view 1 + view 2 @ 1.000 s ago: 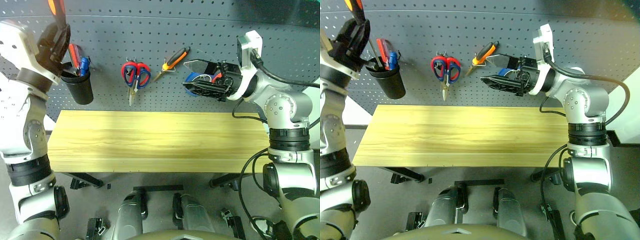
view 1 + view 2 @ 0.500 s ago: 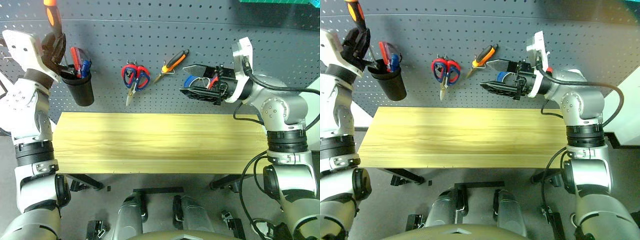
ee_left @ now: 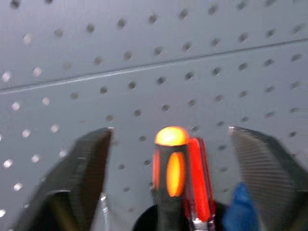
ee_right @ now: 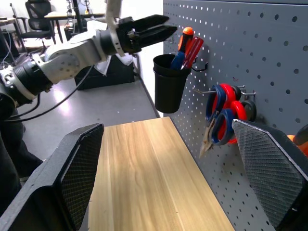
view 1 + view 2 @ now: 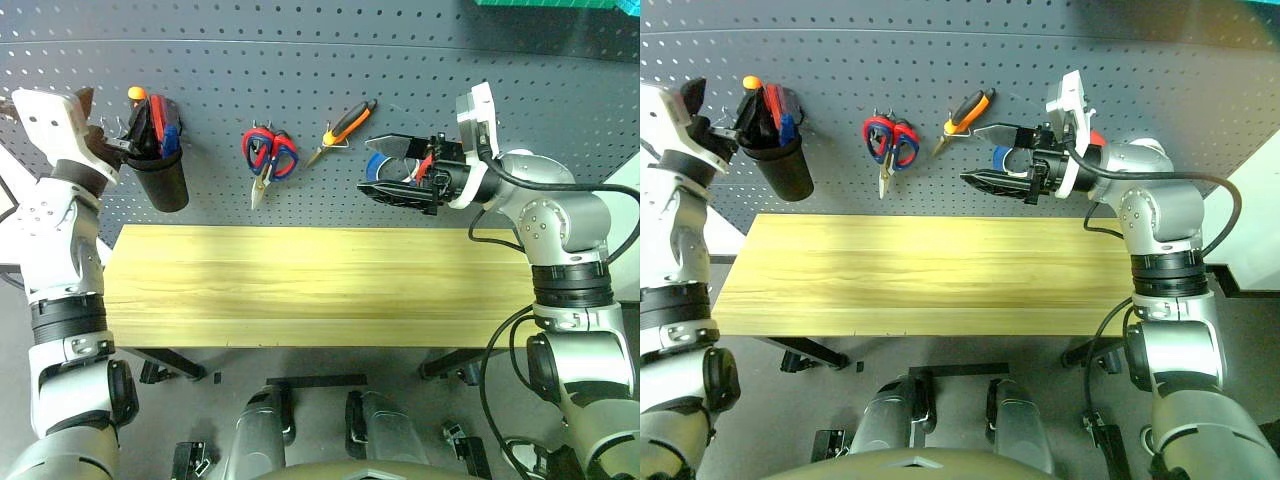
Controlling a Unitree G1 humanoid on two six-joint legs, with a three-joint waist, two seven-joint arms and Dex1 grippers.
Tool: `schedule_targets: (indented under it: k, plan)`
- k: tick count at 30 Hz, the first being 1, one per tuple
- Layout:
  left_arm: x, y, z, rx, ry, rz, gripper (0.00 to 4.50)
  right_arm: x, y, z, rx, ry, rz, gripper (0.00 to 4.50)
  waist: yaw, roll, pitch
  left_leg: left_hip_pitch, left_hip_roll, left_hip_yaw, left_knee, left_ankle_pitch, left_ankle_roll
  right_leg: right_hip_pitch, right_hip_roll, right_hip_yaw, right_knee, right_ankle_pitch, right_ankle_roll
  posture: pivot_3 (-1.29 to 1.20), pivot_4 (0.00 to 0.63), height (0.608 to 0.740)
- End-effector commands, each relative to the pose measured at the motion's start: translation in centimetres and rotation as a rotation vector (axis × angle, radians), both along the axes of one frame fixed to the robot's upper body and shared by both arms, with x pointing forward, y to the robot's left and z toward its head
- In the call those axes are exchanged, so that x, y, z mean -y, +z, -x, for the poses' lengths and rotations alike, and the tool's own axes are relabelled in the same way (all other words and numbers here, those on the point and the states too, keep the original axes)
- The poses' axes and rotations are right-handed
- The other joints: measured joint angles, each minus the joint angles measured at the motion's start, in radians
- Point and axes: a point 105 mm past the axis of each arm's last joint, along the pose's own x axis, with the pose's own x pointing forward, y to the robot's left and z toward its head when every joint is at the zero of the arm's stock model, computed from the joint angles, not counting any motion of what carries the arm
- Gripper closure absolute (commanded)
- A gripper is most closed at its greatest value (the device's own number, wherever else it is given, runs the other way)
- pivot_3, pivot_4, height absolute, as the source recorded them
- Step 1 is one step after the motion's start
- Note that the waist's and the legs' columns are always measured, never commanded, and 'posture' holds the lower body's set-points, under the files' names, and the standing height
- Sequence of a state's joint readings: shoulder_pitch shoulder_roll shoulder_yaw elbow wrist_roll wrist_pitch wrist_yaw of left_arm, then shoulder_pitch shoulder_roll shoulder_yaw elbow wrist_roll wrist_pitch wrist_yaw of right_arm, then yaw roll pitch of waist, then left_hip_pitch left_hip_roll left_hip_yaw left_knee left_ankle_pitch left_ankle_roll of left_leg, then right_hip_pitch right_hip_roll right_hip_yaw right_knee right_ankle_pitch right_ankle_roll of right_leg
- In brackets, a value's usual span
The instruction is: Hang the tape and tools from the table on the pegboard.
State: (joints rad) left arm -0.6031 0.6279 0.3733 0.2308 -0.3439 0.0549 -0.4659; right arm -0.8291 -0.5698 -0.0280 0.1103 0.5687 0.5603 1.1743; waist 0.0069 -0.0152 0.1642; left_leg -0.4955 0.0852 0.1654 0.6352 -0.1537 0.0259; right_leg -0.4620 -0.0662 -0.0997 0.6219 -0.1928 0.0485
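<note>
Left claw (image 3: 168, 144) spread wide, empty, just at the black cup (image 5: 163, 180) on the pegboard (image 5: 300, 110) where the screwdriver (image 3: 168, 163) stands; right claw (image 5: 385, 170) wide, empty, above the worktop (image 5: 310, 285).

left gripper (image 5: 715, 128): raised, jaws apart | right gripper (image 5: 385, 170): level, pointing left, jaws apart

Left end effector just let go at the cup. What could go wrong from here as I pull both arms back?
1. The left end effector stands open close to the screwdriver in the black cup; a sideways retreat might clip the handle or tip the cup.
2. The right end effector, open, hovers near the blue tape roll and pliers on the pegboard; a swing could knock them off.
</note>
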Motion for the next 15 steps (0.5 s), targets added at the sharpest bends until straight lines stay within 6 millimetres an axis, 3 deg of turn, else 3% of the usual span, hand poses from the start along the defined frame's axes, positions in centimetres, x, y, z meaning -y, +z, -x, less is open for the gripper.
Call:
schedule_targets:
  k: [1, 7, 10, 15]
  plan:
    - [-0.4, 1.8, 2.6, 0.06, -0.064, -0.025, 0.05, 0.6, 1.1, 0.5, 0.044, -0.002, 0.008, 0.0, -0.002, 0.0, 0.0, 0.0, 0.0, 0.0, 0.0, 0.0, 0.0, 0.0, 0.0, 0.0, 0.0, 0.0, 0.0, 0.03, 0.079, 0.73]
    - [2.2, -0.7, 5.8, -0.09, -0.361, -0.115, 0.05, 1.4, -0.3, 0.6, -0.019, 0.011, 0.052, 0.0, 0.003, 0.0, -0.001, 0.001, 0.0, 0.0, 0.0, -0.001, 0.001, 0.0, -0.001, 0.0, 0.002, -0.001, -0.001, 0.04, 0.081, 0.73]
    - [3.4, -4.3, 7.5, -0.272, -0.536, -0.152, 0.05, 1.4, -1.6, 0.8, -0.072, 0.043, 0.072, 0.0, 0.003, 0.003, -0.006, 0.001, 0.0, 0.0, 0.0, -0.003, 0.004, 0.0, -0.001, 0.001, 0.002, -0.001, -0.001, 0.05, 0.075, 0.73]
    - [4.8, -8.3, 9.1, -0.455, -0.727, -0.219, 0.05, 1.3, -4.1, 1.5, -0.152, 0.107, 0.137, 0.0, 0.006, 0.006, -0.017, 0.002, 0.0, 0.001, -0.001, -0.003, 0.004, -0.001, -0.001, 0.0, 0.002, -0.002, -0.001, 0.06, 0.066, 0.73]
